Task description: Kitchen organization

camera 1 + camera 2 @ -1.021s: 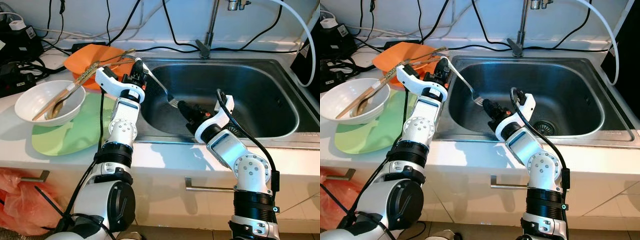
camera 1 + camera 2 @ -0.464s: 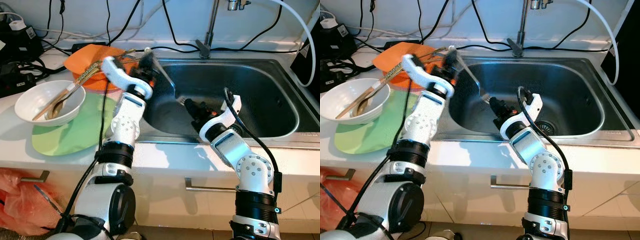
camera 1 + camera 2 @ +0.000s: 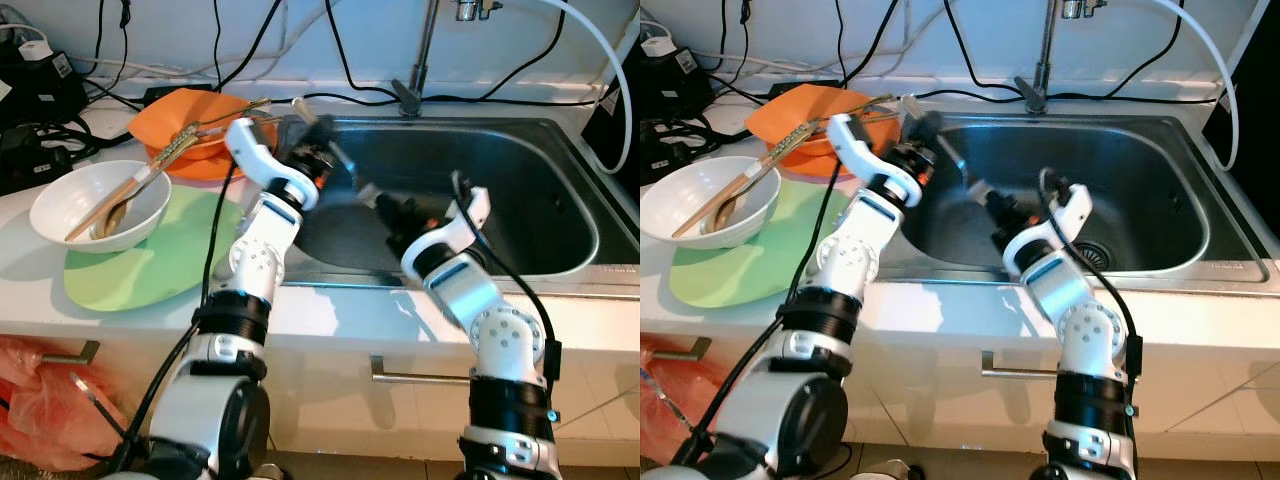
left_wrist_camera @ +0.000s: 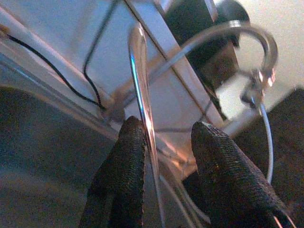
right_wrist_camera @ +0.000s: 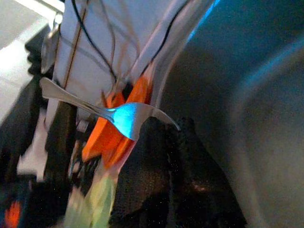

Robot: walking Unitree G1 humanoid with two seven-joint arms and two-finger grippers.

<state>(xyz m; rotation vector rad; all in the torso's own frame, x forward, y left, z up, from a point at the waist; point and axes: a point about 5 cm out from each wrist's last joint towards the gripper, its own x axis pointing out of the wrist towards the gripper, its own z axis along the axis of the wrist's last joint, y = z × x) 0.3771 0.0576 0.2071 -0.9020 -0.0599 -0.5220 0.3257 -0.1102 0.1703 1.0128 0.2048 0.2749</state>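
Fork [image 3: 345,172] spans both hands over sink [image 3: 520,200]: right hand [image 3: 385,203] pinches tine end, left hand [image 3: 318,150] sits narrow around handle, so you're mid-transfer. White bowl [image 3: 60,200] on tabletop [image 3: 30,270] already holds utensils, likely destination.

Two arms of white segments are showing, joined by black ring collars, with white shells cladding the wrists. A black cable is looping along the right arm [image 3: 500,330] and another along the left arm [image 3: 240,310]. Each gripper's fingers [image 4: 126,166] are wearing black textured pads (woven-looking up close), with orange marks near the wrists.
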